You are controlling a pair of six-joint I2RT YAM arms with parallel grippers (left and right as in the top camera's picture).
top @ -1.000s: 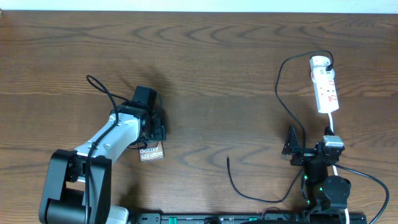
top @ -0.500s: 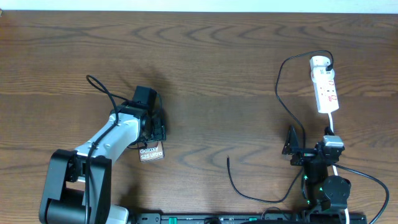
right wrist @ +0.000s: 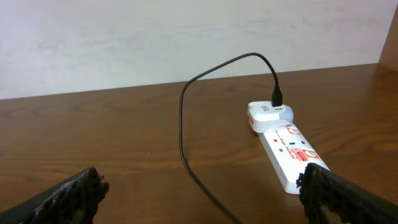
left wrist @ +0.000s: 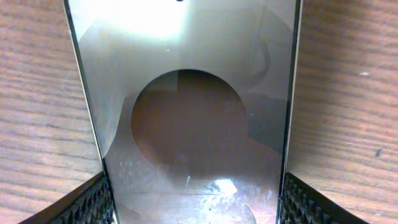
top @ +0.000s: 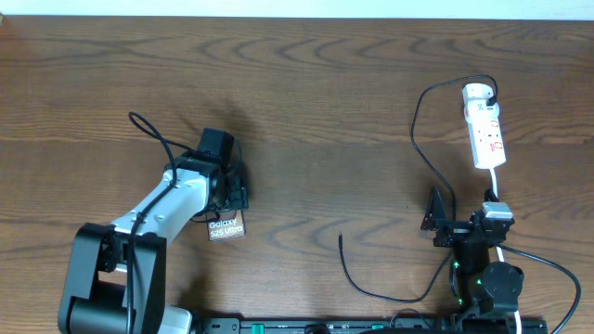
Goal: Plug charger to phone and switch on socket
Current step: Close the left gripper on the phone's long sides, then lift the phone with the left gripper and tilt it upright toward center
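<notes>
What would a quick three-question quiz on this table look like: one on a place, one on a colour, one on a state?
1. Where is the loose tip of the charger?
A. in the phone
B. in a gripper
C. on the table between the arms

2. What colour is the socket?
A. black
B. white
C. blue

3. How does the right gripper stand?
A. open and empty
B. shut on the cable
C. shut on the phone

C: from overhead, the tip lies alone on the wood.
B: its body is white with small red marks.
A: its fingers stand wide apart and grip nothing.
</notes>
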